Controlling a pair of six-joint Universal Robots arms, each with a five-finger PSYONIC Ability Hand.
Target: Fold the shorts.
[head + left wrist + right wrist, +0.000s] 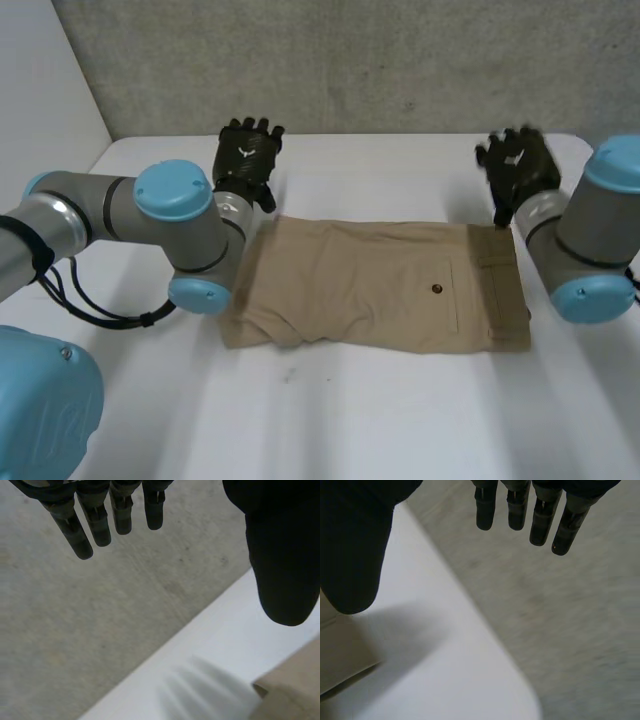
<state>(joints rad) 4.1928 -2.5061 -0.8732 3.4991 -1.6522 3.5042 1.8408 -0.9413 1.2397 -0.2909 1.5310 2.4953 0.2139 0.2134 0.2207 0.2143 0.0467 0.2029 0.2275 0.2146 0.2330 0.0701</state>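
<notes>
Where the white worktop (400,420) fills the middle of the head view, the tan shorts (380,285) lie flat across the centre of the frame. Their waistband (500,290) is at the right end and a small dark button (437,290) sits right of centre. The cloth at the lower left end is slightly rumpled.

The left hand (247,155) is in the upper left-centre of the frame, just beyond the shorts' upper left corner and clear of the cloth. Its fingers are straight and released, grasping nothing. In the left wrist view its fingers (95,520) and thumb (282,555) hang apart over the worktop (220,645), and a corner of the shorts (295,690) shows below the thumb.

The right hand (518,165) is in the upper right of the frame, just past the upper corner of the waistband. It too is released and holds nothing. In the right wrist view its fingers (540,520) are spread away from the thumb (355,545), and an edge of the shorts (340,660) lies on the worktop (445,670) beneath the thumb.

A grey wall (380,60) runs along the top of the frame behind both hands.
</notes>
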